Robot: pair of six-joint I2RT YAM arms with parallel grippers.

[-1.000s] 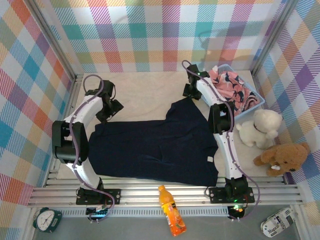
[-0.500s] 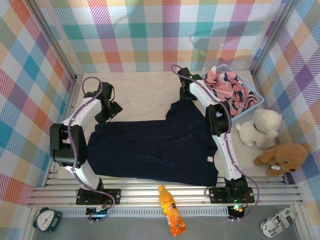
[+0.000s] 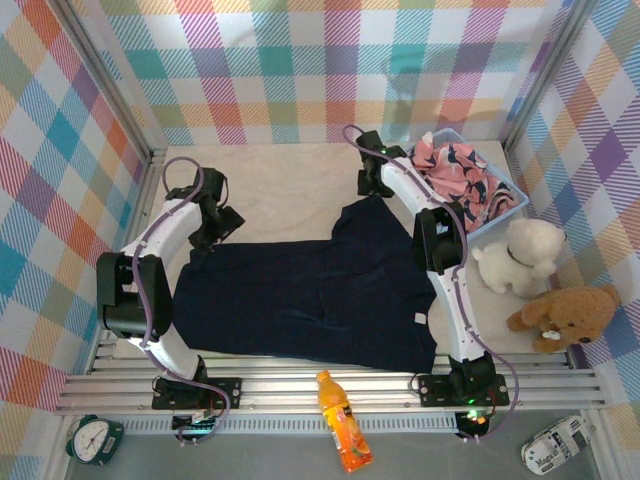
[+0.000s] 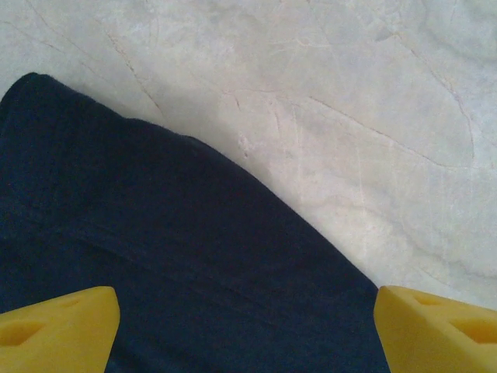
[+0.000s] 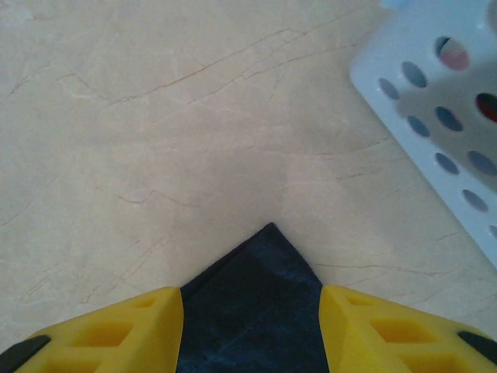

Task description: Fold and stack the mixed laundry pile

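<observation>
Navy T-shirt (image 3: pixel 310 295) spread flat, middle of table (image 3: pixel 290 175). Left claw (image 4: pixel 248 330) wide apart above T-shirt's far-left edge. Right claw (image 5: pixel 251 326) part-open, straddling far-right corner, not clamped. Pink garment (image 3: pixel 455 172) heaped in basket (image 3: pixel 517 203), far right.

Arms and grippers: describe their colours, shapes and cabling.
The left arm and right arm each have white tubular links between black joint housings, with a greyish-purple cable looped along each down to a black base. The left gripper and right gripper carry bright yellow wedge-shaped fingers with moulded recesses.
</observation>
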